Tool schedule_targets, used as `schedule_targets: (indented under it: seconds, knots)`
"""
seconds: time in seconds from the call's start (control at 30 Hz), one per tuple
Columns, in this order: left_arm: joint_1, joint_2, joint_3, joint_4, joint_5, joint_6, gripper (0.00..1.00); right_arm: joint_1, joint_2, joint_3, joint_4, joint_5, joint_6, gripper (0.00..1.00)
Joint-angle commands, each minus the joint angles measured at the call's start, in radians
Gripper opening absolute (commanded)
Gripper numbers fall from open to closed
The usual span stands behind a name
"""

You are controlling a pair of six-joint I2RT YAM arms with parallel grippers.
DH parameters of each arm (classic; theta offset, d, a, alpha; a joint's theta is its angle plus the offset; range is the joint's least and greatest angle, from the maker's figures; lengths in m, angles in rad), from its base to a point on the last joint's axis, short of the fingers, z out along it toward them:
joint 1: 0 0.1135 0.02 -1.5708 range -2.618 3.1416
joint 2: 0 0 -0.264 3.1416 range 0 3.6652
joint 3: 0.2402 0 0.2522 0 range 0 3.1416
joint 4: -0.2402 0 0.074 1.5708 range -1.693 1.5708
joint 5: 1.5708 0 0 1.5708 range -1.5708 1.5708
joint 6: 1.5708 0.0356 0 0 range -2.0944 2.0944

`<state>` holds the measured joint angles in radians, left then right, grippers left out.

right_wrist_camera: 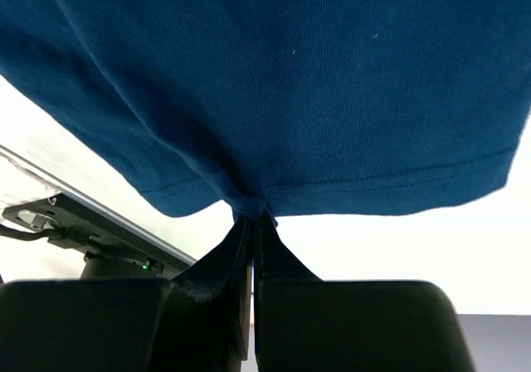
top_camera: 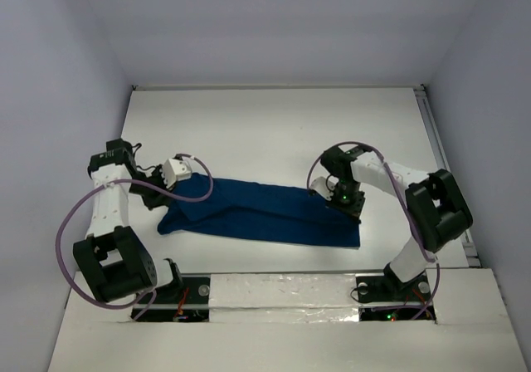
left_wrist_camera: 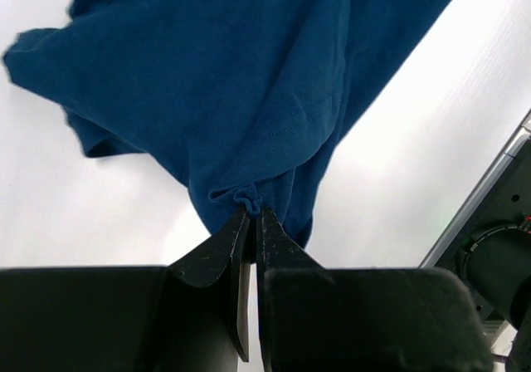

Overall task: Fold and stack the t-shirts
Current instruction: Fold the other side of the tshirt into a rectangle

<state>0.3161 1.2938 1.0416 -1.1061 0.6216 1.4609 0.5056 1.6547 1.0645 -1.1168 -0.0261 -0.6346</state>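
Nearest me, the t-shirt [top_camera: 265,214] lies on the white surface [top_camera: 274,123] just beyond the arm bases. It is a long, narrow, dark blue band running from left to right between the two arms. It appears to be doubled along its length, and no chest print shows on the upturned face. Only this one garment is in view.

The right gripper [right_wrist_camera: 251,218] is at the right end of the band. It is clenched on the stitched hem [right_wrist_camera: 373,185], partway between the corners, and only a small nip of cloth sits between the tips. The cloth fans out flat and fairly taut from that point.

The left gripper [left_wrist_camera: 253,214] is further back, at the left end. It is likewise clamped tight on the t-shirt, holding a gathered pucker of fabric. Loose folds hang away to the left of it, one of them possibly a sleeve.

Risks, in my judgement:
- Both holds are shallow. If the arms draw apart or lift sharply, the tension could pull the hem out of the right gripper, and that end would then drop and collapse.
- The left hold is on bunched material, not a clean edge. Any fold carried over from it is likely to land skewed, with the loose flap trapped inside.
- The left arm's purple cable [top_camera: 202,173] loops close over that end of the cloth and could drag it.
- The two ends sit at different depths, so an unmatched sweep would twist the band.
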Motion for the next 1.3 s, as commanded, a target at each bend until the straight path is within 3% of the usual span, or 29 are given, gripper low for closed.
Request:
schedule_targets:
  seconds: [0.0, 0.1, 0.23, 0.53, 0.57, 0.6, 0.73, 0.8, 0.97, 1.1, 1.17, 1.27]
  knots:
    - [0.003, 0.018, -0.046, -0.037, -0.014, 0.041, 0.0, 0.017, 0.025, 0.017, -0.048, 0.003, -0.025, 0.0]
    - [-0.018, 0.036, -0.087, -0.037, -0.04, 0.056, 0.0, 0.017, 0.04, 0.02, -0.046, 0.012, -0.025, 0.0]
    - [-0.028, 0.107, -0.095, -0.038, -0.005, 0.047, 0.11, 0.027, 0.068, 0.026, -0.04, 0.022, -0.02, 0.0]
    - [-0.049, 0.309, -0.049, -0.035, 0.001, 0.03, 0.2, 0.036, 0.086, 0.031, -0.035, 0.021, -0.027, 0.04]
    - [-0.049, 0.323, -0.043, -0.034, 0.0, 0.026, 0.22, 0.036, 0.085, 0.031, -0.035, 0.022, -0.028, 0.07]
    - [-0.049, 0.343, -0.032, -0.035, 0.001, 0.027, 0.24, 0.036, 0.083, 0.031, -0.037, 0.022, -0.03, 0.19]
    - [-0.049, 0.357, 0.017, -0.032, 0.039, 0.027, 0.3, 0.036, 0.05, 0.06, -0.048, 0.018, -0.036, 0.26]
    - [-0.049, 0.335, 0.061, -0.032, 0.082, 0.018, 0.42, 0.036, 0.024, 0.074, -0.061, 0.009, -0.04, 0.28]
    - [-0.049, 0.294, 0.129, -0.034, 0.125, -0.014, 0.49, 0.036, -0.032, 0.11, -0.081, 0.003, -0.046, 0.41]
    - [-0.049, 0.266, 0.144, -0.034, 0.133, -0.027, 0.58, 0.036, -0.065, 0.14, -0.097, -0.014, -0.056, 0.44]
    - [-0.049, 0.265, 0.141, -0.034, 0.153, -0.024, 0.58, 0.036, -0.07, 0.153, -0.094, -0.038, -0.063, 0.47]
    - [-0.049, 0.303, 0.133, -0.034, 0.205, -0.027, 0.45, 0.036, -0.052, 0.195, -0.051, -0.067, -0.051, 0.33]
